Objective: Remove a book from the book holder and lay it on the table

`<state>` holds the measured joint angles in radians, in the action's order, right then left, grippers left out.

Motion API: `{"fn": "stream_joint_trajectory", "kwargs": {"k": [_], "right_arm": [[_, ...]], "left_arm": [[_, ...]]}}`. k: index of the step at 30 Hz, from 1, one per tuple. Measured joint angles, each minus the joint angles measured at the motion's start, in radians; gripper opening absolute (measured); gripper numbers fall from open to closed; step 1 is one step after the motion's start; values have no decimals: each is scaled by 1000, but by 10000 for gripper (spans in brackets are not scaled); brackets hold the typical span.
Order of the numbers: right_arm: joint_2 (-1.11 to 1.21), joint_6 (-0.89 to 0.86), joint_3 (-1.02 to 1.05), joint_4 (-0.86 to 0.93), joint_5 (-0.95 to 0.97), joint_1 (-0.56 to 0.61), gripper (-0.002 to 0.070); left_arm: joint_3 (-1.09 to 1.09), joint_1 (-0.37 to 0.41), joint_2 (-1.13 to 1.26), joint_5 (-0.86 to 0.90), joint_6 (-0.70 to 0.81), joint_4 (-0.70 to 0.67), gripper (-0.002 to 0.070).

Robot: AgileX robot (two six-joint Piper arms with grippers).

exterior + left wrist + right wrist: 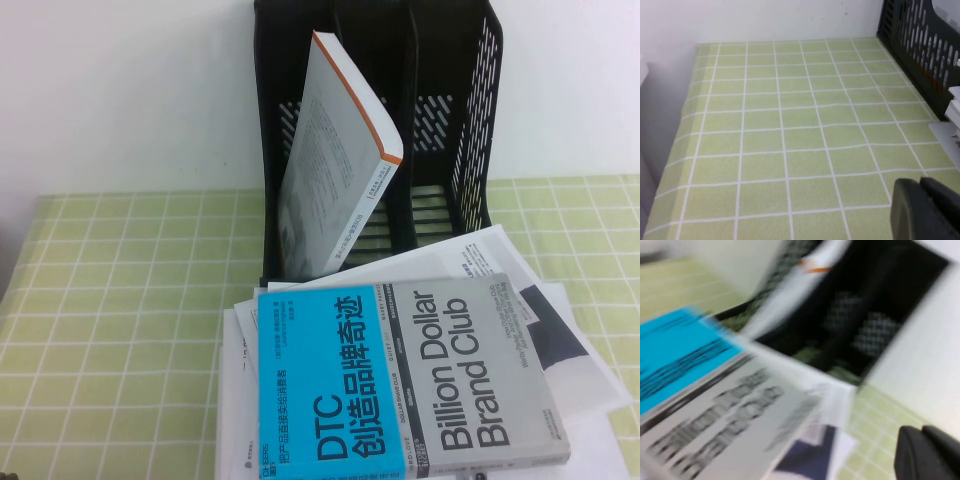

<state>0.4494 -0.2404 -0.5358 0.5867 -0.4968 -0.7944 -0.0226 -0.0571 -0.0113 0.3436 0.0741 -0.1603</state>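
- The book (410, 375), cyan on one half and grey on the other, lies cover-up and flat on a loose spread of white sheets (500, 262) in front of the book holder (455, 120), so by the look of things the laying-down is done or nearly done.
- The right gripper (927, 452) shows only as a dark tip in its own wrist view, off the book's near corner and above the checked cloth; its fingers are pressed together and nothing is pinched between them.
- The left gripper (925, 207) hangs over bare table (780, 130) well to the left of the holder; it is closed.
- The step in hand appears to be pulling the right arm clear: a good retreat would lift straight away from the cover so the fingers do not drag the book across the slippery paper beneath it.
- The book is a thick paperback with a smooth printed cover, and it looks stiff enough to rest flat unaided.
- The holder is rigid black plastic with slotted walls; a white-grey book (335, 165) with an orange stripe leans tilted in its left compartment.
- The cloth is matte green-yellow, ruled by white lines.
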Motion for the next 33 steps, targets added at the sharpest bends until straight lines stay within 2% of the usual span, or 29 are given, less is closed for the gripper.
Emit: {"fn": "stream_joint_trajectory", "kwargs": {"k": [6, 10, 17, 23, 29, 33], "right_arm": [[-189, -233, 186, -101, 210, 410, -1], [-349, -274, 337, -191, 211, 553, -1], [-459, -283, 520, -269, 162, 667, -1], [-459, -265, 563, -300, 154, 685, -1], [-459, -121, 563, -339, 137, 687, -1], [-459, 161, 563, -507, 135, 687, -2]], "left_arm": [[0, 0, 0, 0, 0, 2, -2], [0, 0, 0, 0, 0, 2, -3], [0, 0, 0, 0, -3, 2, -3], [0, 0, 0, 0, -3, 2, -3], [0, 0, 0, 0, -3, 2, -3], [0, 0, 0, 0, -3, 2, -3]]}}
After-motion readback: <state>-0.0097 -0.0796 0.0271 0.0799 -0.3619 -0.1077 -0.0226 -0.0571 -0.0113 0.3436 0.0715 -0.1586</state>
